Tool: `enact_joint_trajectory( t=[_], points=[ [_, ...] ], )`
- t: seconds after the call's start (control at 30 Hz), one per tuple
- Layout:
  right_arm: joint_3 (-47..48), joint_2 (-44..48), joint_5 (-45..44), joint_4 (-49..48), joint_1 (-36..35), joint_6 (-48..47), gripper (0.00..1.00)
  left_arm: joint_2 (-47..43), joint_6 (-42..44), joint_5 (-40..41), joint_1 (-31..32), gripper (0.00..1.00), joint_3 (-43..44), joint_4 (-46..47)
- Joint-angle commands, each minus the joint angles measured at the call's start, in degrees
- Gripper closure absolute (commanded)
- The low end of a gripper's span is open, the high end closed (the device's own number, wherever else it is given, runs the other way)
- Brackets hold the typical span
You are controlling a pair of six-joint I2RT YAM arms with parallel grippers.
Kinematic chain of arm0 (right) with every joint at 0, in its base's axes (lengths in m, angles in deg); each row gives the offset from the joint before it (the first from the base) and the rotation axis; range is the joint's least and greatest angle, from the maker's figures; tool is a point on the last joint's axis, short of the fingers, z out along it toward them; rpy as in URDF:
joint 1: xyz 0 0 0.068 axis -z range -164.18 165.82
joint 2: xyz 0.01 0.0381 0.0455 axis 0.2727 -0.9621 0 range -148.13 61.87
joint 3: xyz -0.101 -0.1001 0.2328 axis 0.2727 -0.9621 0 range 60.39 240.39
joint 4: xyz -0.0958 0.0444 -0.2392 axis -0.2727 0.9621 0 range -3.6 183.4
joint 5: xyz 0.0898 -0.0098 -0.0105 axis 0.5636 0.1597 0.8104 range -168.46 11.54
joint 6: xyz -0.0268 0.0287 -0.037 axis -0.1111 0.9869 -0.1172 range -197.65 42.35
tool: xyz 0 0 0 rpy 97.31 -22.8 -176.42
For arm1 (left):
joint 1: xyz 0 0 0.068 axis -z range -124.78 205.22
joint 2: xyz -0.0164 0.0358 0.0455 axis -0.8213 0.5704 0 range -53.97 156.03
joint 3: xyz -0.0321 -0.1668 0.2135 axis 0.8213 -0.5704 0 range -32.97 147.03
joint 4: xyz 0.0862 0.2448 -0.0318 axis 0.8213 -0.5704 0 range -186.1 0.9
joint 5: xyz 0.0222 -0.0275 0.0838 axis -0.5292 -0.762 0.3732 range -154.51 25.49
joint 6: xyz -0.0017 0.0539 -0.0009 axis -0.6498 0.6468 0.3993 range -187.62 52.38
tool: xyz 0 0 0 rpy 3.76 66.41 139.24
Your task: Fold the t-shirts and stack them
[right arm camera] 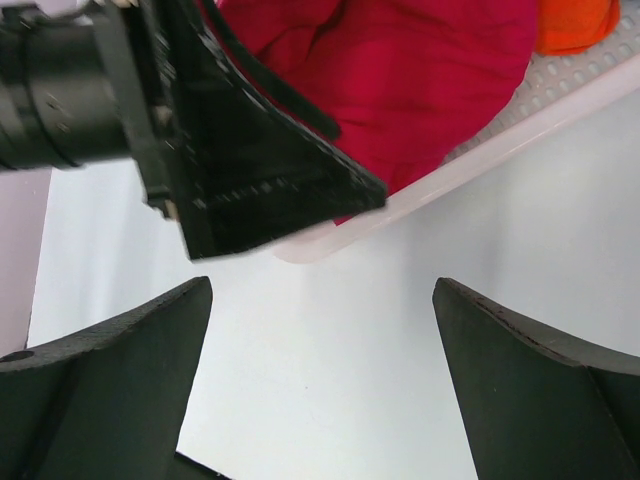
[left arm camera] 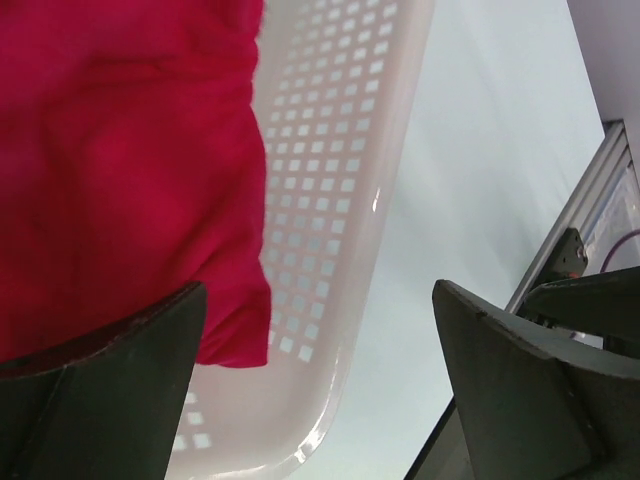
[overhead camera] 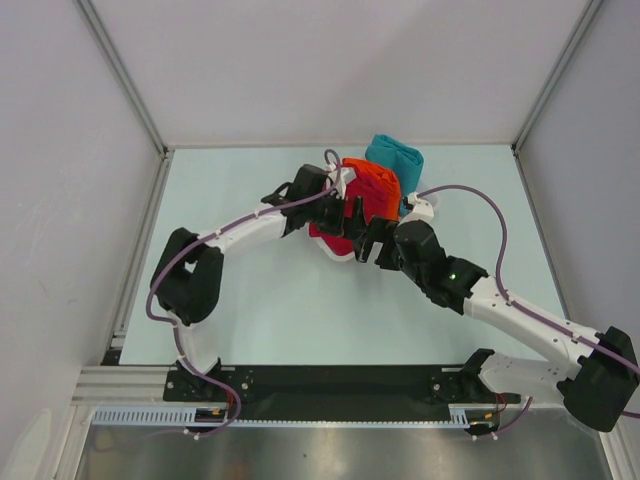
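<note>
**Both jaws released over a basket of crumpled t-shirts, none folded yet.**

On the table point(overhead camera: 300, 310), the white basket point(left arm camera: 330, 200) lies just ahead of the right gripper point(right arm camera: 322, 285) and beneath the left gripper point(left arm camera: 320, 290). Both jaws are spread wide and hold nothing. A closing jaw could pinch the rim along with cloth and drag the basket, or the crowded arms could collide. The crimson shirt point(right arm camera: 420, 70) touches the left jaws' left finger. It is bunched, so its heading and long axis cannot be told. The orange shirt point(right arm camera: 575, 25) and teal shirt point(overhead camera: 395, 158) lie beyond it.

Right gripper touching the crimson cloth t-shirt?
Apart. Right wrist view: bare table shows between the open right gripper and the crimson cloth t-shirt in the white slatted plastic basket.
</note>
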Motion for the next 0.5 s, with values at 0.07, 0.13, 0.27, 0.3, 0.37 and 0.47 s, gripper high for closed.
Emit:
enact_joint_trajectory(
  t=[0.07,0.13,0.27,0.3,0.37,0.47],
  points=[
    [1.1,0.5,-1.6,-1.0,0.0,-0.7,0.0,-5.2,2.0,2.4,-2.5,0.0,7.6,-4.1],
    [0.9,0.4,-1.6,-1.0,0.1,-0.7,0.0,-5.4,2.2,2.6,-2.9,0.0,9.3,-6.0],
    [0.4,-0.3,-1.7,-1.2,0.1,-0.8,0.0,-7.3,2.2,4.8,-3.1,0.01,11.7,-7.1],
    [0.1,-0.6,-1.6,-1.3,0.3,-0.9,0.0,-8.8,2.1,5.9,-3.1,0.0,11.7,-7.1],
    [-0.4,-2.1,-1.6,-1.8,0.4,-1.4,0.0,-10.5,2.0,7.4,-3.2,0.0,11.3,-7.0],
    [-0.6,-4.5,-2.2,-1.9,0.4,-1.8,0.0,-16.7,1.9,10.9,-3.3,0.0,9.6,-7.1]
  ],
)
